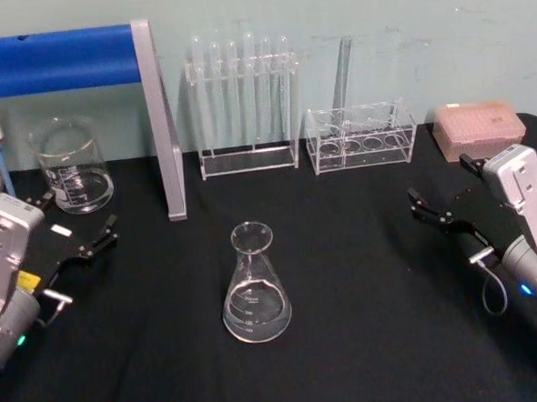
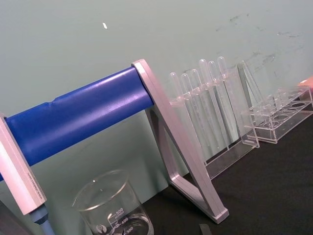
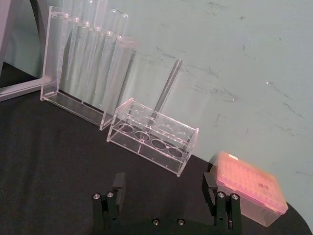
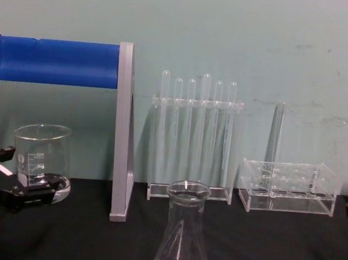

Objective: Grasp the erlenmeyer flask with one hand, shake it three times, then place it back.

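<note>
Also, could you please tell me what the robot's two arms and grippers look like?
The left gripper and right gripper are both black and two-fingered, on silver-grey boxy wrists. The left bears a small white label and a yellow sticker; the right has a thin grey cable looping beside a blue light.

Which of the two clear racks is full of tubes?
The tall rack beside the grey stand; the low rack to its right holds one tube.
</note>
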